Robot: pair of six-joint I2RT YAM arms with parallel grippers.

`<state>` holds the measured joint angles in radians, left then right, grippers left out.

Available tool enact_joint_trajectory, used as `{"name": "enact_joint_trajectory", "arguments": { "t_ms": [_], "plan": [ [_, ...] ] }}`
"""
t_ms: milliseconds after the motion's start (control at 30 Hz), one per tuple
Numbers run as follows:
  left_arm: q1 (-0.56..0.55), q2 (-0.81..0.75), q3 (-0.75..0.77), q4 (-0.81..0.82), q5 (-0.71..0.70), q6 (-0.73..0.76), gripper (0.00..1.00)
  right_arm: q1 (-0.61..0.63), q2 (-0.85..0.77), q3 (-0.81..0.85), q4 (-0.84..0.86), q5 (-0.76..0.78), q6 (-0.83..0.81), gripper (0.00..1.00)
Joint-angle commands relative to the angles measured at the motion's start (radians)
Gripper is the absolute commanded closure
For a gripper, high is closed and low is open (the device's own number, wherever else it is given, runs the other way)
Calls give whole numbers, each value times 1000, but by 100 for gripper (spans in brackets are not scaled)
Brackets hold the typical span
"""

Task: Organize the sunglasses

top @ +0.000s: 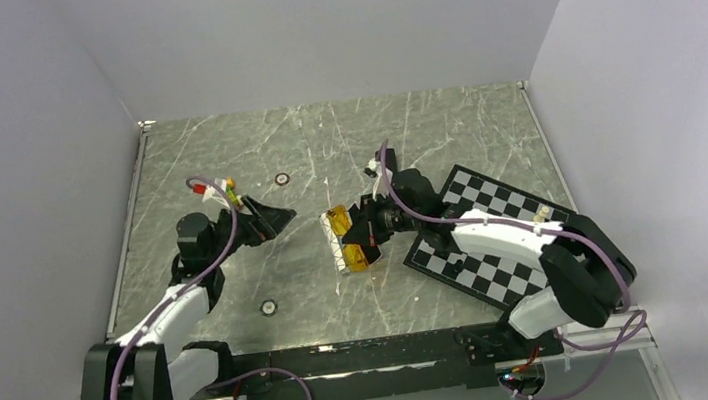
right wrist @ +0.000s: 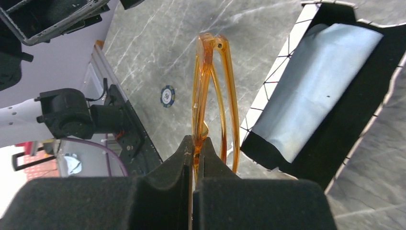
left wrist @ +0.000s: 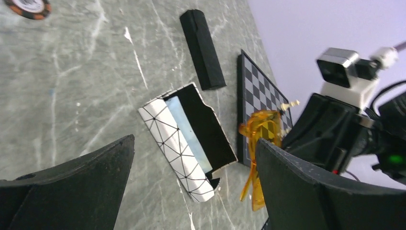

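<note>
The right gripper (right wrist: 195,146) is pinched tight on the orange sunglasses (right wrist: 198,96). It grips the folded pair by the edge of the front, so the pair stands on edge with its arms tucked in. Held like that it is slim and runs roughly along the long opening of the white case (right wrist: 275,91).

The case lies open on the table just beside the glasses, between the two arms. A pale blue cloth (right wrist: 316,76) lines its black inside. The glasses are not yet in the case, and I cannot tell whether their lower tip touches the table.

This looks like the carry-to-case step. The next move probably calls for a short sideways shift over the cloth, then a lowering before letting go. An arm tip could catch on the case's rim.

The left gripper (top: 277,221) has its jaws spread wide and holds nothing. It faces the case from the other side, perhaps placed to steady it or fold the flap.

A black oblong case (left wrist: 203,48) lies closed farther back, near the checkerboard mat (top: 479,271), likely meant for the 2nd pair. No black wire pair shows in any of the 3 views
</note>
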<state>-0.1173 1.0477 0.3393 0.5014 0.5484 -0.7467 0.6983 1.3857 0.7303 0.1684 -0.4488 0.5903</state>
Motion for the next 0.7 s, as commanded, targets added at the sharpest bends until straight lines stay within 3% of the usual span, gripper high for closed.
{"name": "enact_joint_trajectory", "arguments": {
  "t_ms": [0, 100, 233, 400, 467, 533, 667],
  "plan": [
    [17, 93, 16, 228, 205, -51, 1, 1, 60, 44, 164, -90, 105, 100],
    [19, 180, 15, 355, 304, -98, 1, 1, 98, 45, 176, -92, 134, 100],
    [21, 284, -28, 588, 333, -217, 1, -1, 155, 35, 230, -107, 161, 100],
    [19, 353, -35, 561, 312, -197, 1, -17, 232, 76, 231, -114, 143, 100],
    [14, 331, -47, 477, 256, -148, 1, -30, 246, 88, 219, -109, 130, 100],
    [-11, 268, -30, 292, 155, -43, 1, -45, 256, 97, 202, -105, 118, 100],
    [-146, 98, 46, -91, -178, 178, 1, -79, 288, 95, 226, -142, 132, 100]
  ]
}}
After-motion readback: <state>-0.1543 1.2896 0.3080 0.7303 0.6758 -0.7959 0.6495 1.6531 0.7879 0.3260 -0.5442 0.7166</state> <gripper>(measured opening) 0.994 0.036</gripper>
